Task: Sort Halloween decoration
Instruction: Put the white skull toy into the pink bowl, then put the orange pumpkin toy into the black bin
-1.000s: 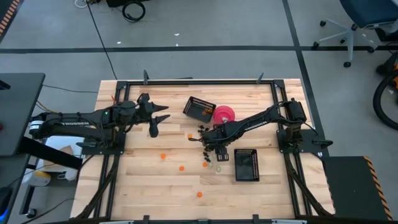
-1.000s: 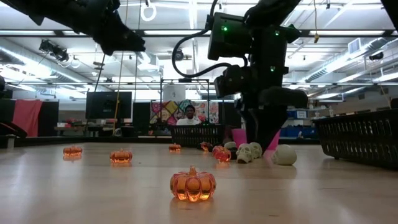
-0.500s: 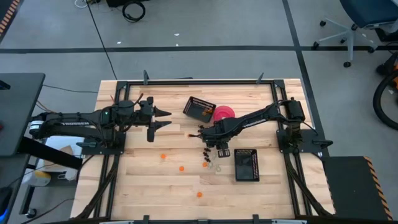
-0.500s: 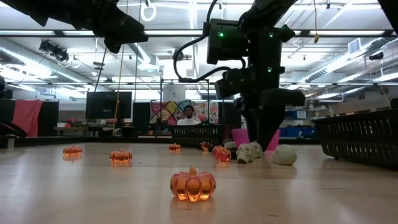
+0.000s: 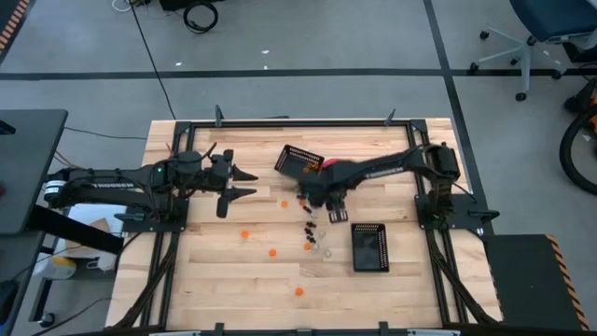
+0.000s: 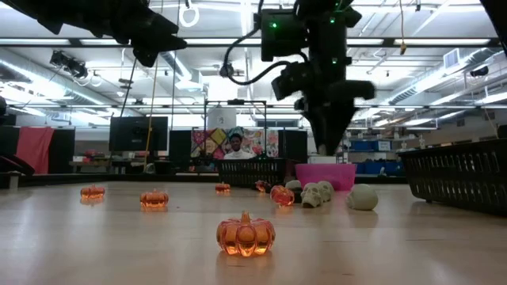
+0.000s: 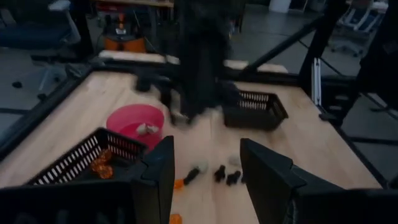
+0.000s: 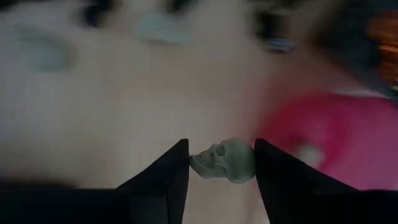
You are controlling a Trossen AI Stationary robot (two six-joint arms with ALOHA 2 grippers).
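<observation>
My right gripper (image 5: 324, 196) hangs over the middle of the table next to the pink bowl (image 6: 325, 174), shut on a pale skull trinket (image 8: 225, 159). Orange pumpkins (image 5: 245, 234) lie scattered on the wood, one close to the low camera (image 6: 245, 235). Black trinkets (image 5: 309, 227) and pale ones (image 6: 315, 193) rest in a loose group below the gripper. My left gripper (image 5: 244, 182) hovers open over the table's left half, nothing between its fingers (image 7: 155, 180). My right gripper pinches the skull between its two fingers, one on the face end (image 8: 194, 163) and one on the back of the head (image 8: 250, 159). The fingers point down from above. The skull lies level between them, lifted clear of the table.
A black mesh basket (image 5: 300, 161) holding orange pieces sits tilted beside the pink bowl (image 7: 134, 124) at the far middle. A second black basket (image 5: 369, 246) stands near the right. A person shows in the room beyond the table.
My right gripper has risen from the group of trinkets and gone toward the far edge, up beside the pink bowl. My left gripper has turned at the wrist while shifting a little toward the near side.
</observation>
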